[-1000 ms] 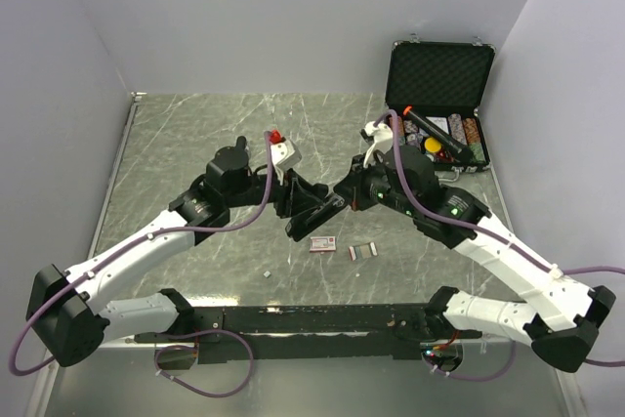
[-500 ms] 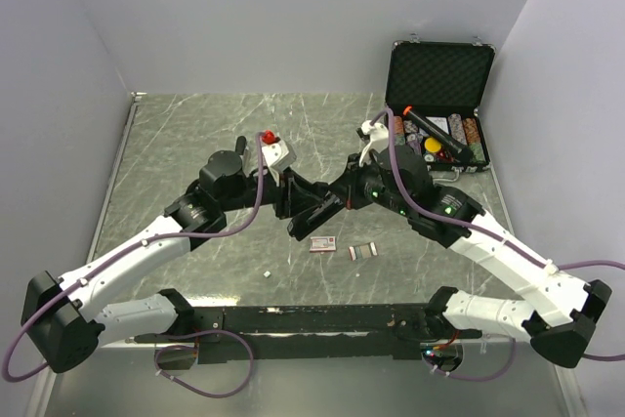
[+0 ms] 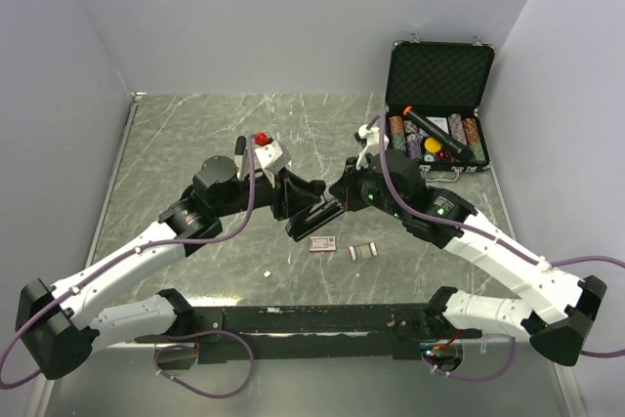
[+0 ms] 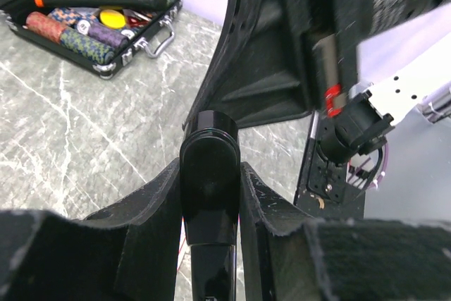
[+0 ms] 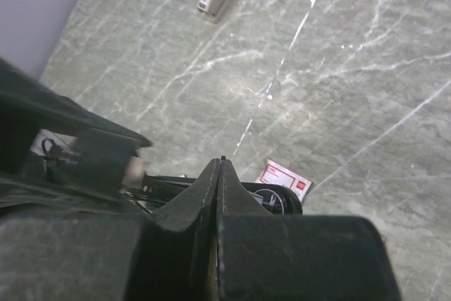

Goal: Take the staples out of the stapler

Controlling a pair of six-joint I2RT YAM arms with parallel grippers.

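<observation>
Looking at mid-surface [image 3: 195, 144], you find your left pincer [image 4: 209, 174] clamped on the stapler [image 3: 314, 218], held tilted between both arms. Your right pincer [image 5: 220, 167] has its fingers pressed together, close beside the stapler; contact cannot be told. Staples [image 3: 362, 252] lie on the surface near a red-and-white box [image 3: 322, 243].

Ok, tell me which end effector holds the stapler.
The left end effector: the stapler sits clamped in it. The right end effector is fully shut, gripping nothing.

Soft even overhead light, faint sheen on the table [image 3: 176, 144], left fingers [image 4: 148, 216] blurred (close, dark)
</observation>
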